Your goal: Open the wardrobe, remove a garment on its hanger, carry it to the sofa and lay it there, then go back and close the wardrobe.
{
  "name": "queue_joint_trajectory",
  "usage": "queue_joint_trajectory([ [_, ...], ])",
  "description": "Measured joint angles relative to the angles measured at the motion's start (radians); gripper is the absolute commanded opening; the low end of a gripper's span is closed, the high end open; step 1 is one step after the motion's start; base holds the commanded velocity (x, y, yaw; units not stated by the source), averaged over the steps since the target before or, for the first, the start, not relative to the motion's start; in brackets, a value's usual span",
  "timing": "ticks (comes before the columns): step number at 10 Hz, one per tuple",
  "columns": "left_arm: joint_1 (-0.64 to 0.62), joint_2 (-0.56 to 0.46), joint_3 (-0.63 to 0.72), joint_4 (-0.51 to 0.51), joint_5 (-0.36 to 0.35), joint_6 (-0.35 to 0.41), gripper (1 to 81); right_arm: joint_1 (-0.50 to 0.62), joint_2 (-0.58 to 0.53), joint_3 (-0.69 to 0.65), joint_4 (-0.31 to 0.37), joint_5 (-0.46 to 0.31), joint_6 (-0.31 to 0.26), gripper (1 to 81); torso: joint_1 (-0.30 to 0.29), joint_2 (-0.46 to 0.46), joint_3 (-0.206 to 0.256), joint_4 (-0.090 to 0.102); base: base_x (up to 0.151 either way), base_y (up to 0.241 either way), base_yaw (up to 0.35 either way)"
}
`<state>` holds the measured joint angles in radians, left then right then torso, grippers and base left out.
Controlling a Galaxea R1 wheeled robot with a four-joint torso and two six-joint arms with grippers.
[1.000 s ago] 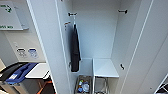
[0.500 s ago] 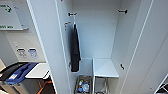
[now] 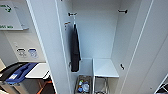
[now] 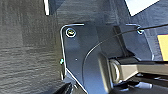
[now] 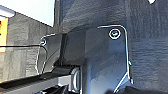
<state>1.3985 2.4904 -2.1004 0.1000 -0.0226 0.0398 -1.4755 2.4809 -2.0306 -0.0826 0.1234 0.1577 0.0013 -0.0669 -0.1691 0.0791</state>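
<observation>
- The wardrobe (image 3: 105, 37) is standing open, both doors swung wide.
- A long black garment (image 3: 74, 50) is hanging from a black hook (image 3: 72, 14) on the inner left side.
- A white shelf (image 3: 105, 68) is sitting low inside.
- Whether either claw is open or closed cannot be told; both wrist cameras are facing dark carpet (image 4: 27, 50).

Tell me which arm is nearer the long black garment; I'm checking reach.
Left, but only as a guess: the black garment hangs at the wardrobe's left side. Both wrist views look at dark carpet, so both arms seem lowered, away from it.
</observation>
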Motion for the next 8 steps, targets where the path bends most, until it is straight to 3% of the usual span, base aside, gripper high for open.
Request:
queue_joint_trajectory([
  [4,-0.08,-0.256,0.256,0.0,-0.02,-0.055,81.1,0.1,-0.277,0.21,0.059,0.008,0.014,81.1,0.0,0.0,0.0,0.0,0.0,0.0,0.0],
  [8,-0.247,-0.45,0.34,-0.004,-0.027,-0.236,81.1,0.293,-0.486,0.329,0.11,0.02,0.097,81.1,0.001,0.0,-0.001,0.0,0.0,0.0,0.0],
])
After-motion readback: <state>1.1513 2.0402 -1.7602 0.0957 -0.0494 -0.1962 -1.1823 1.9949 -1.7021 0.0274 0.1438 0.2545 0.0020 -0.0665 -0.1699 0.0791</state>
